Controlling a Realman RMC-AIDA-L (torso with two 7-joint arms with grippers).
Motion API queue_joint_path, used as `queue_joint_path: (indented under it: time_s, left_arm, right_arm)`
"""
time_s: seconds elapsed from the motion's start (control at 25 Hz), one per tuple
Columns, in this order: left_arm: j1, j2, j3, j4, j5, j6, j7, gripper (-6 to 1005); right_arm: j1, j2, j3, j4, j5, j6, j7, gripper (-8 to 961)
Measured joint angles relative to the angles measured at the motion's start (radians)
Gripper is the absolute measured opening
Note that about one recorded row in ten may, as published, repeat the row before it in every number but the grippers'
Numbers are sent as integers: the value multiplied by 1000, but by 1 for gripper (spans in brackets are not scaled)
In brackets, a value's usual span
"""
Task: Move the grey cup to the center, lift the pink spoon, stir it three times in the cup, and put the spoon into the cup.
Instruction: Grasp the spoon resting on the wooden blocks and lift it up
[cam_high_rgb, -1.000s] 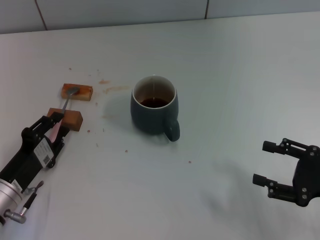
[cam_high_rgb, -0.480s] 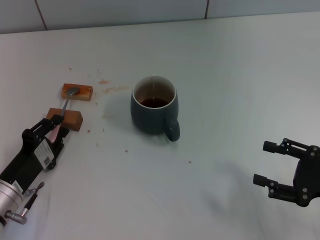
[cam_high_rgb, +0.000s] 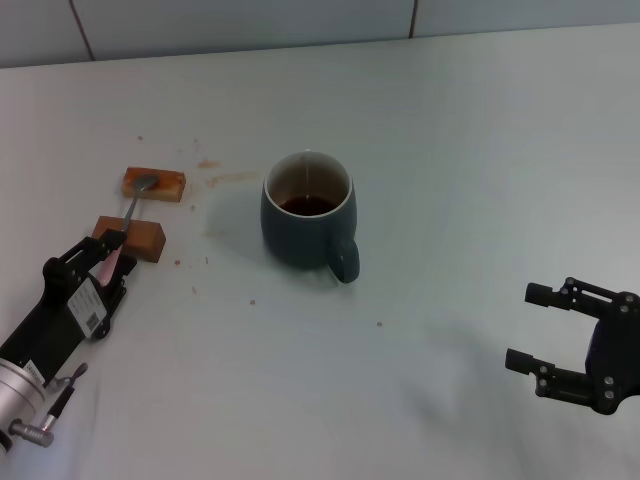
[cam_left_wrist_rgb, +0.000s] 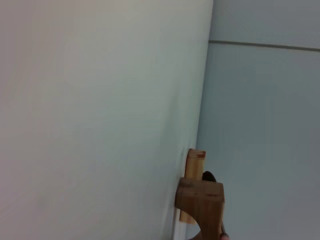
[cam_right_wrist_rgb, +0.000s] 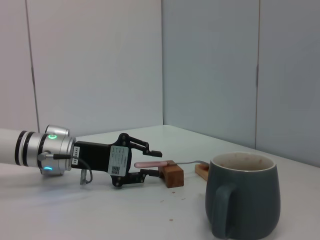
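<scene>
The grey cup (cam_high_rgb: 305, 215) stands mid-table with dark liquid inside and its handle toward the near right; it also shows in the right wrist view (cam_right_wrist_rgb: 243, 195). The pink spoon (cam_high_rgb: 128, 212) lies across two wooden blocks, its metal bowl on the far one. Its pink handle (cam_right_wrist_rgb: 148, 163) sticks out past the near block. My left gripper (cam_high_rgb: 105, 262) is open with one finger on each side of the handle, seen in the right wrist view (cam_right_wrist_rgb: 152, 162) too. My right gripper (cam_high_rgb: 523, 326) is open and empty at the near right.
Two brown wooden blocks, far (cam_high_rgb: 165, 184) and near (cam_high_rgb: 145, 240), sit left of the cup; they also show in the left wrist view (cam_left_wrist_rgb: 201, 200). Brown crumbs and stains (cam_high_rgb: 225, 178) lie between the blocks and the cup. A tiled wall (cam_high_rgb: 300, 20) runs behind the table.
My left gripper has come down slightly and closed a little. The cup, the spoon and the right arm have not moved.
</scene>
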Motion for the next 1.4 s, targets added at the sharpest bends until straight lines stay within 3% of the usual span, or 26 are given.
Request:
queue_joint_path:
  time_s: [1.4]
  left_arm:
    - [-7,1,-10,6,5,-33,-4,153]
  right_arm:
    - [9,-1,2,-3,0,2,26,752]
